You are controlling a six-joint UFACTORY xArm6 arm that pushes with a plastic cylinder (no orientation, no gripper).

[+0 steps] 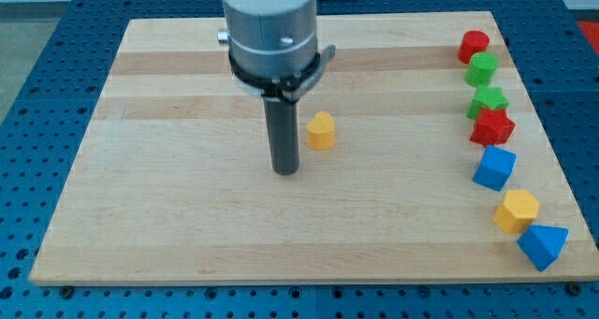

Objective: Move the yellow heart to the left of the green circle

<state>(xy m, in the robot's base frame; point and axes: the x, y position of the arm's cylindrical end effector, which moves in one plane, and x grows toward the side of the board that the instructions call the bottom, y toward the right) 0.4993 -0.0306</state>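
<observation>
The yellow heart (321,131) lies near the middle of the wooden board (168,207). My tip (285,172) rests on the board just to the view's left of the heart and slightly below it, a small gap apart. The green circle (482,69) sits near the view's right edge, second from the top in a column of blocks, far to the right of the heart.
The right-hand column runs from top to bottom: a red block (474,45), the green circle, a green star (488,101), a red star (492,127), a blue cube (494,167), a yellow block (517,210), a blue block (543,245).
</observation>
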